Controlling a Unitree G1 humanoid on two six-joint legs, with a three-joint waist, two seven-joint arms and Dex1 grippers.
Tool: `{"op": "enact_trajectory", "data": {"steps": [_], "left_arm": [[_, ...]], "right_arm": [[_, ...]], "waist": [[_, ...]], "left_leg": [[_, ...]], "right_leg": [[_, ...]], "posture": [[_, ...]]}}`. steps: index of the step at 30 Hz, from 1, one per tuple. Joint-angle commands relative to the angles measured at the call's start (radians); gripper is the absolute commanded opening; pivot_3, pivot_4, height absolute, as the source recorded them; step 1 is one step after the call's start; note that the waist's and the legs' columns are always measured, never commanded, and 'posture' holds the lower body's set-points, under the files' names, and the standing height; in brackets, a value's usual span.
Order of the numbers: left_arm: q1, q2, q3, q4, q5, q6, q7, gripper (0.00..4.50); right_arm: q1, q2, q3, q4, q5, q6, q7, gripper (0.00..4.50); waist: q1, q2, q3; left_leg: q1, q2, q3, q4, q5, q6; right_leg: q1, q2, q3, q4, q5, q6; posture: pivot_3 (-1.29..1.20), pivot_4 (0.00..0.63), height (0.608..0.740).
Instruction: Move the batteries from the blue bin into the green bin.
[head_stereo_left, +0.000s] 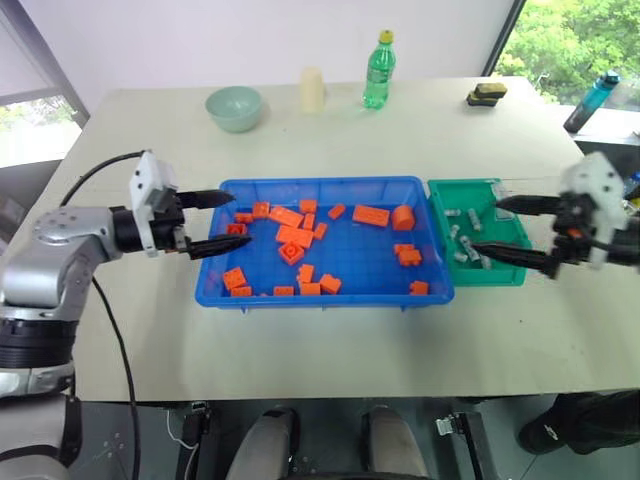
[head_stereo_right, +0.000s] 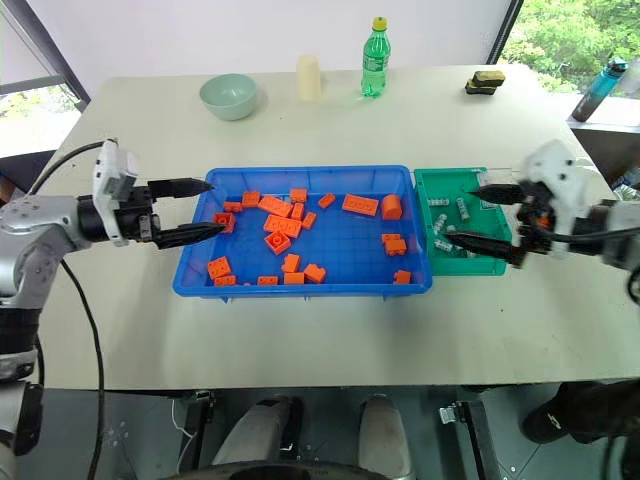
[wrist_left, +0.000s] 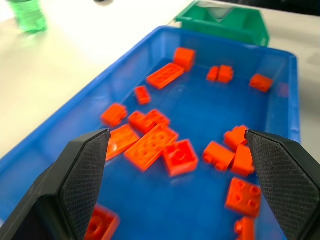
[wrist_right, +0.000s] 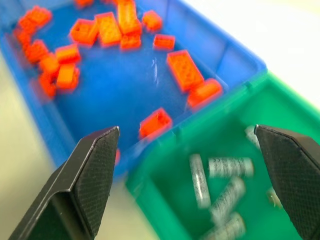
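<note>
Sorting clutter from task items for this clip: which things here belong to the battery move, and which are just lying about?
Job: batteries, lying in the green bin; blue bin; left pincer and right pincer, both open.

Lying about: orange bricks, pale green bowl, green bottle, cream cup.

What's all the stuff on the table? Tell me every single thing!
blue bin: one, bright blue, middle of the table.
toy bricks: about twenty, orange, scattered inside the blue bin.
green bin: one, teal green, against the blue bin's right end.
batteries: several, silvery grey, in the green bin.
bowl: one, pale green, far side.
cup: one, cream, beside the bowl.
bottle: one, green with yellow cap, far side.
dark object: one, black and yellow, far right corner.
left end effector: black fingers, open, at the blue bin's left end.
right end effector: black fingers, open, over the green bin.
</note>
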Motion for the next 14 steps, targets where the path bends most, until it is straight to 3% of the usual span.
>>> {"op": "enact_trajectory", "data": {"steps": [1,7,14], "left_arm": [[-0.037,0.065,0.061,0.053,0.013,-0.043,-0.052,4.50],[-0.089,0.148,0.076,0.174,0.040,-0.074,-0.117,4.50],[-0.139,0.159,0.133,0.224,-0.006,0.018,-0.095,4.50]], "right_arm": [[-0.050,-0.110,-0.073,0.257,-0.029,-0.115,0.088,4.44],[-0.081,-0.216,-0.030,0.571,-0.093,-0.314,0.204,4.44],[-0.093,-0.122,-0.002,0.606,-0.113,-0.417,0.135,4.44]], "waist": [[-0.001,0.000,0.000],[-0.004,0.001,0.000],[-0.011,0.001,0.000]], "left_leg": [[0.000,0.000,0.000,0.000,0.000,0.000],[0.001,0.001,0.001,0.001,0.000,0.000],[0.001,0.001,0.001,0.002,0.000,0.000]], "right_leg": [[0.000,0.000,0.000,0.000,0.000,0.000],[0.000,0.000,0.000,0.000,0.000,0.000],[0.000,0.000,0.000,0.001,0.000,0.000]], "posture": [[0.00,0.150,0.727],[0.00,0.150,0.727],[0.00,0.150,0.727]]}}
